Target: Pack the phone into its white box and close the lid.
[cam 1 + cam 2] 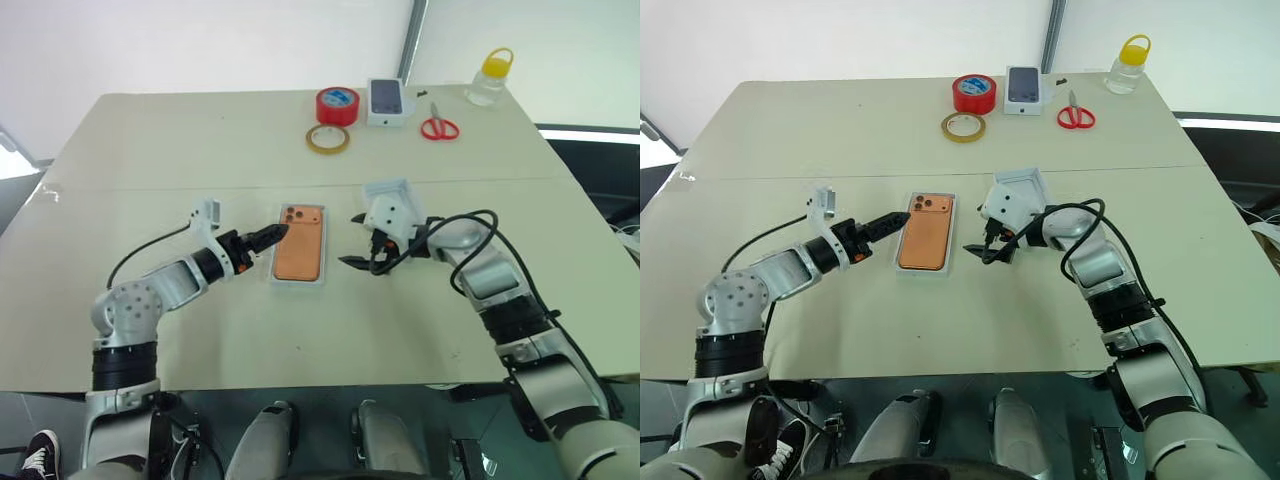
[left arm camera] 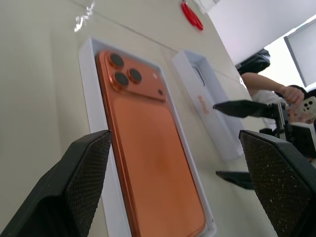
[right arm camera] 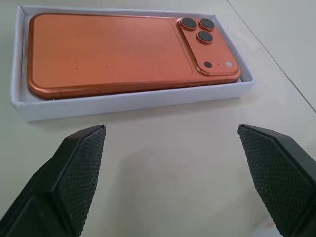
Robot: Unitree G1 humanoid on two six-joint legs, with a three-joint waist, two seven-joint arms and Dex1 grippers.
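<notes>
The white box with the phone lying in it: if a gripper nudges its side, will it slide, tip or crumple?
The white box probably slides rather than tips: it sits low and flat on the smooth table. The phone filling it likely adds weight and stiffens the thin walls. A pinch on an upper edge might still dent it.

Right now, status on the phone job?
Left gripper and right gripper open, empty. Phone seated in white box. Lid off, beside the box.
</notes>
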